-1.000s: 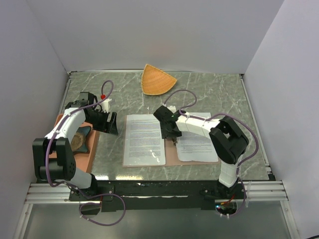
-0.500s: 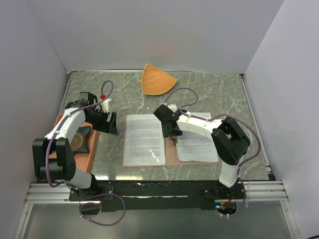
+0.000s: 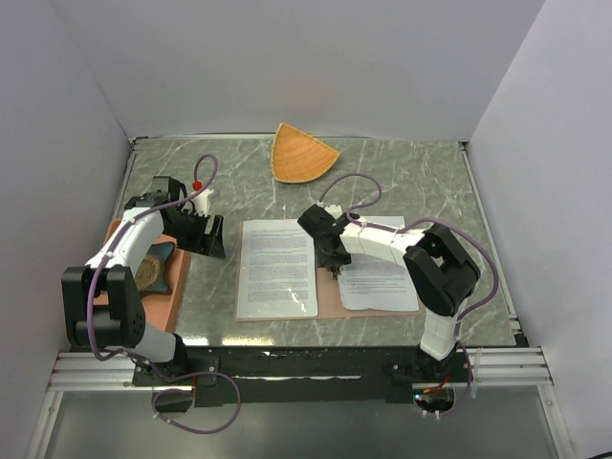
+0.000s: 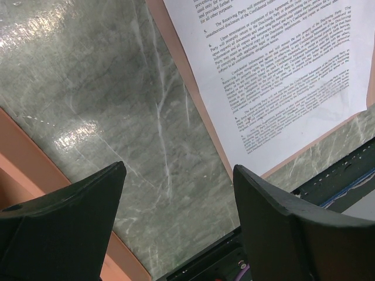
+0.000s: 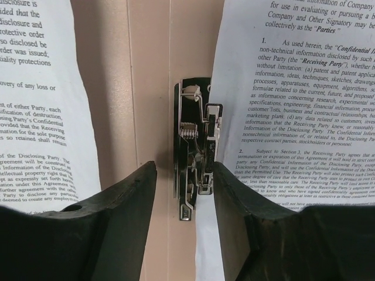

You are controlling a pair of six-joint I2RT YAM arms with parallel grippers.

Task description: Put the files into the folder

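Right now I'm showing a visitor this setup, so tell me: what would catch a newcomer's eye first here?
The open brown folder in the middle of the table draws the eye first, with printed sheets lying on both halves. The right gripper hangs over its spine, jaws apart, the metal clip showing between them. At the back sits an orange fan-shaped dish.

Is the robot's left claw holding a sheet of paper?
No, the left gripper is open over the bare green marble table, and the white printed paper sheet lies off to one side.
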